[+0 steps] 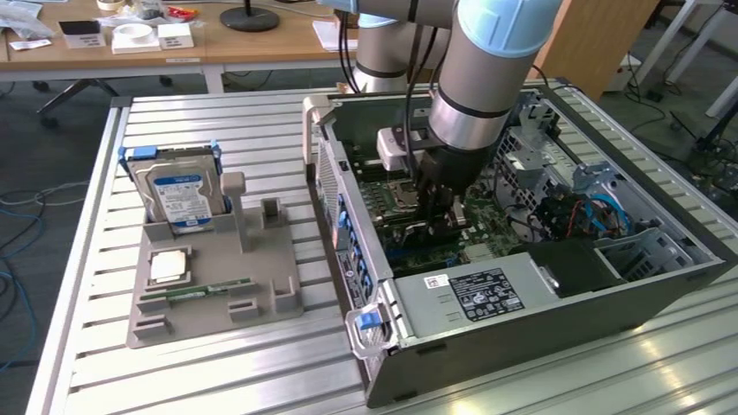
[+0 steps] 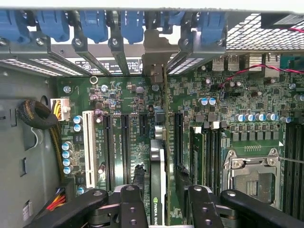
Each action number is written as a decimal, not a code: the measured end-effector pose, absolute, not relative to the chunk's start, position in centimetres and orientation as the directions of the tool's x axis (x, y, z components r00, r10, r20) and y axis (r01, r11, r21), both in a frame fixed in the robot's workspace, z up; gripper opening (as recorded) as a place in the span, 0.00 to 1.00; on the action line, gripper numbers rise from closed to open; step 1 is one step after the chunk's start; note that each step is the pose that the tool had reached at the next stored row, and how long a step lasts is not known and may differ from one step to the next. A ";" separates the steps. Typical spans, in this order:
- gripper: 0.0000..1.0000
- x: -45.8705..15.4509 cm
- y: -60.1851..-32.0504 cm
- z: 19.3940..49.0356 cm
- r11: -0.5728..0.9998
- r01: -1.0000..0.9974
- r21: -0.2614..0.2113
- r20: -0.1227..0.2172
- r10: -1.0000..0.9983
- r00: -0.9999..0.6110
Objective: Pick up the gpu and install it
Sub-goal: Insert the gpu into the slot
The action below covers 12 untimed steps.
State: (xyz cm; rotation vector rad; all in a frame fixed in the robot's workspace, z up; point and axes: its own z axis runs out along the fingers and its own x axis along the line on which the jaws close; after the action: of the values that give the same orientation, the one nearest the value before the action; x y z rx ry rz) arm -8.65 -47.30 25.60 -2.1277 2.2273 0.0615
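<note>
Black gpu [image 2: 156, 185] stands on edge, bracket toward the case's rear slots [image 2: 118, 42].

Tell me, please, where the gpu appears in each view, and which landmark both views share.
Exterior view: the gpu sits edge-on under the gripper, inside the open computer case, above the motherboard.
Wrist view: the gpu stands edge-on between the gripper's fingers, its bracket toward the rear slots.
Shared landmark: the empty CPU socket.

Gripper [image 2: 159, 202] part open around gpu [image 2: 157, 183] edge-on at mobo [image 2: 213, 118] slots.
</note>
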 end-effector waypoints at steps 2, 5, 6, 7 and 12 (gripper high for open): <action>0.40 -8.7 -47.3 25.6 0.046 -0.999 -0.013 -0.071 -0.996 -0.045; 0.33 -8.7 -47.3 25.6 0.046 -0.999 -0.013 -0.071 -0.996 -0.045; 0.27 -8.7 -47.3 25.6 0.046 -0.999 -0.013 -0.071 -0.996 -0.045; 0.26 -8.7 -47.3 25.6 0.046 -0.999 -0.013 -0.071 -0.996 -0.045; 0.26 -8.7 -47.3 25.6 0.046 -0.999 -0.013 -0.071 -0.996 -0.045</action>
State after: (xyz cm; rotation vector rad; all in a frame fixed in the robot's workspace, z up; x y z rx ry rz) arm -8.65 -47.30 25.60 -2.1278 2.2273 0.0614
